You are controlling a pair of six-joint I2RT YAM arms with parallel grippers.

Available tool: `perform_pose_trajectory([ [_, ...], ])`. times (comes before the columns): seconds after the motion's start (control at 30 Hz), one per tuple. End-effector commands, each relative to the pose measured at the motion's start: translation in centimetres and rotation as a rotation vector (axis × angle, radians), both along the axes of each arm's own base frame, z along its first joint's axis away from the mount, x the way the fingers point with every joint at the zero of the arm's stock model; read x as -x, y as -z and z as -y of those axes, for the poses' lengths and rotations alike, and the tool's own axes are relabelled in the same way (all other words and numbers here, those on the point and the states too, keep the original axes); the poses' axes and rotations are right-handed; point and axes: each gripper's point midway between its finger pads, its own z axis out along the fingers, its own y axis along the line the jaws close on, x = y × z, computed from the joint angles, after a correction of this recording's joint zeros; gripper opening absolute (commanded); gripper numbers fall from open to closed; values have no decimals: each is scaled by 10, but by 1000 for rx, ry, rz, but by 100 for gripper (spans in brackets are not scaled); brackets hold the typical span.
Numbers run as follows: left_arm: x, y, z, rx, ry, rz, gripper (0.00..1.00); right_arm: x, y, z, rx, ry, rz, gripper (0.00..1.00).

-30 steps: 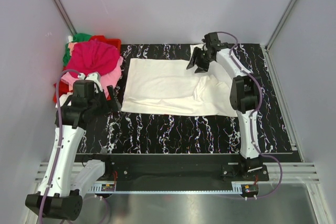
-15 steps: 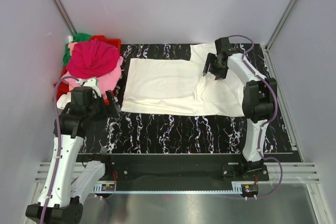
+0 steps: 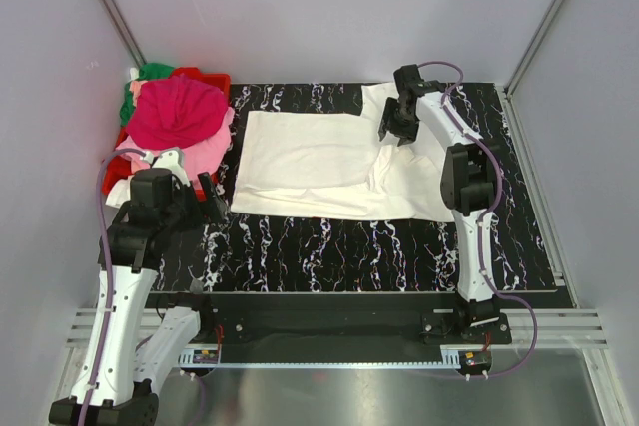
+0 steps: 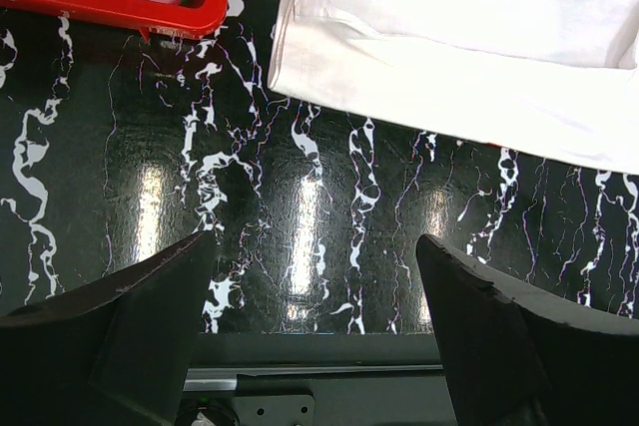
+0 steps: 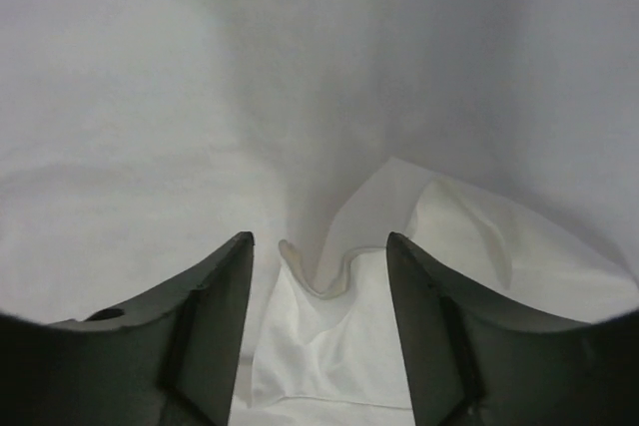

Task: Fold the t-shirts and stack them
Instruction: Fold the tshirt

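A large white t-shirt (image 3: 319, 162) lies partly folded on the black marbled table; its near left corner shows in the left wrist view (image 4: 459, 57). My right gripper (image 3: 392, 131) is open, low over a raised fold of the white cloth (image 5: 339, 276) at the shirt's far right, the fold between the fingers. My left gripper (image 3: 205, 197) is open and empty above bare table, near the shirt's near left corner. A magenta t-shirt (image 3: 175, 112) tops a pile with pink (image 3: 205, 152) and green (image 3: 145, 75) shirts at the far left.
The pile sits in a red plastic bin (image 3: 215, 80), whose red rim shows in the left wrist view (image 4: 130, 12). The table's front edge and metal rail (image 4: 319, 381) lie just under the left gripper. Grey walls close in on both sides.
The right gripper moved right along the shirt's far edge, then back left and down onto the cloth fold. The left arm drew back slightly toward the near edge.
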Motion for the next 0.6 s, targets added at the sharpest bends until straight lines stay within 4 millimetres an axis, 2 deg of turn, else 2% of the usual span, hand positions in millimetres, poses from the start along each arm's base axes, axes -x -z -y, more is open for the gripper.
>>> perform_pose_trajectory([
  [0.0,-7,-11,0,3,-3,60,88,3,-2,-9,36,-26,-7,59],
  [0.07,-7,-11,0,3,-2,60,88,7,4,-10,35,-29,-20,49],
  [0.1,-7,-11,0,3,-2,60,88,6,2,-11,30,-33,-9,35],
  [0.17,-7,-11,0,2,-3,60,88,8,4,-10,31,-35,-8,20],
  [0.2,-7,-11,0,2,-3,60,88,9,0,-11,27,-37,2,4],
  [0.23,-6,-11,-1,0,-5,60,88,10,0,-11,25,-43,1,0],
  [0.3,-6,-12,-1,1,-5,65,88,6,-12,-13,11,-47,47,0],
  [0.33,-6,-11,-1,2,-5,62,88,8,-11,-17,-12,-63,48,0],
  [0.4,-6,-12,-1,2,-6,63,88,0,-23,-27,-62,-80,104,0],
  [0.57,-6,-12,-1,2,-8,63,88,-12,-24,-38,-83,-86,133,0],
])
